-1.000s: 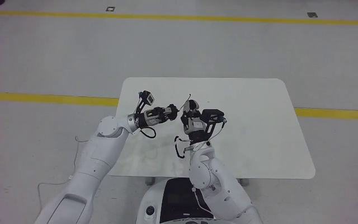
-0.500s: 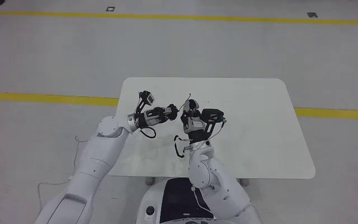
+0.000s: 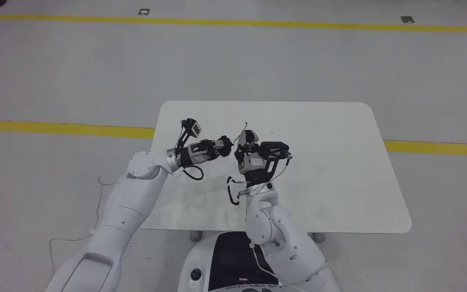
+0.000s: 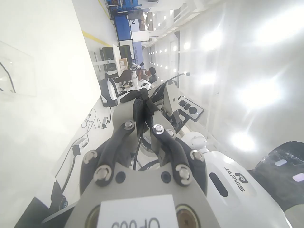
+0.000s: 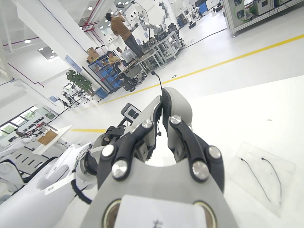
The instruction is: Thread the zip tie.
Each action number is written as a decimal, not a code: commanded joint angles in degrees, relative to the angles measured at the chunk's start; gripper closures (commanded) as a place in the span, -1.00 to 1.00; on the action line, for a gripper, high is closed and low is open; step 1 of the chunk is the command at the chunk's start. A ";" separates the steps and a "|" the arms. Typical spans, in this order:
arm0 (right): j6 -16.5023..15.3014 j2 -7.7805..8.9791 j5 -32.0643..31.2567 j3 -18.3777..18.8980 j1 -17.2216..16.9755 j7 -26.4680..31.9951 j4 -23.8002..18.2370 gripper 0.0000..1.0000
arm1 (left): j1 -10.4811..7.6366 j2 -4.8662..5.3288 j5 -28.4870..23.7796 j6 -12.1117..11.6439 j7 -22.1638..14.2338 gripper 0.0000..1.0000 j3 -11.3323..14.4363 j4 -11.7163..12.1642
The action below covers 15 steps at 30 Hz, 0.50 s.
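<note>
My right gripper (image 5: pixel 162 98) (image 3: pixel 243 141) is held above the white table (image 3: pixel 328 146), shut on a thin black zip tie (image 5: pixel 160 84). The strap curves out past the fingertips and ends in its small head (image 5: pixel 154 73) (image 4: pixel 187 73). In the top view the zip tie (image 3: pixel 246 128) shows as a fine line rising from the gripper. My left gripper (image 4: pixel 142 100) (image 3: pixel 228 144) is tip to tip with the right one, fingers shut. A thin black strand (image 4: pixel 137 143) that looks like zip tie strap runs back between its fingers.
A clear plastic sheet (image 5: pixel 263 153) (image 4: pixel 21 55) lies flat on the table beside the arms, with two spare black zip ties (image 5: pixel 251 174) on it. The table's far and right-hand parts are bare white surface.
The right wrist has shifted very slightly toward the left gripper. Both grippers stay shut and close together.
</note>
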 commanded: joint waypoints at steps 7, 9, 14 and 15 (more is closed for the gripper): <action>0.46 0.14 -1.25 0.49 -0.23 0.51 -0.14 1.00 | 0.00 0.00 0.00 0.00 0.00 1.00 0.00 0.00; 0.54 0.17 -1.41 0.64 -0.33 0.65 -0.27 1.00 | 0.00 0.00 0.00 0.00 0.00 1.00 0.00 0.00; 0.70 0.20 -1.70 0.79 -0.49 0.85 -0.48 1.00 | 0.00 0.00 0.00 0.00 0.00 1.00 0.00 0.00; 0.74 0.21 -1.78 0.81 -0.51 0.92 -0.50 1.00 | 0.00 0.00 0.00 0.00 0.00 1.00 0.00 0.00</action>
